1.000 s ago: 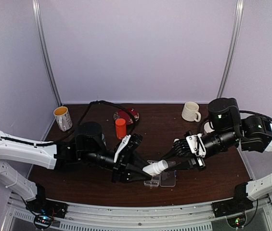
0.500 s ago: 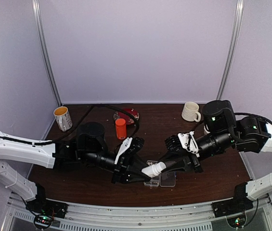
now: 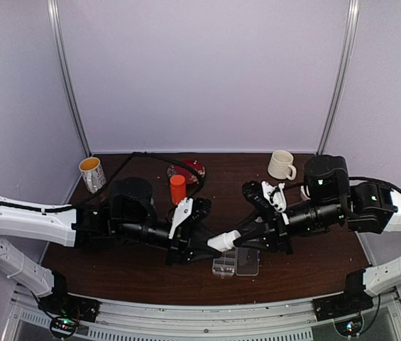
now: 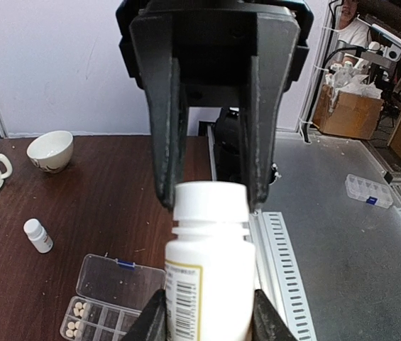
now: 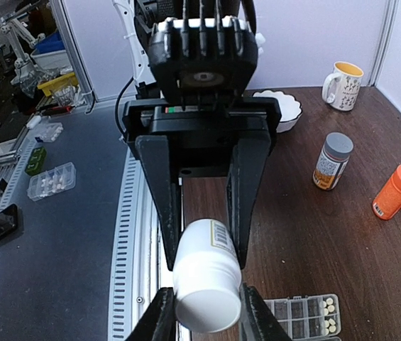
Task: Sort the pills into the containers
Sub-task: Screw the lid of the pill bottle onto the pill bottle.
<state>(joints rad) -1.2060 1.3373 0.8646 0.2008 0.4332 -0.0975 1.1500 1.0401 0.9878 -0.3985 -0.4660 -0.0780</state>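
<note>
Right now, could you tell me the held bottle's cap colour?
White; the cap of the pill bottle shows best in the left wrist view.

Even, bright light — faint shadows, overhead view slightly soft.

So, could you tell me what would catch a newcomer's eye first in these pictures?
The white bottle stands out first: it is held off the table at the centre between both arms, the left arm's jaws closed on its body and the right arm's jaws on its cap. On the table close by, toward the arms' bases, lies the clear organiser box with its lid open and cream pills in a few compartments.
</note>
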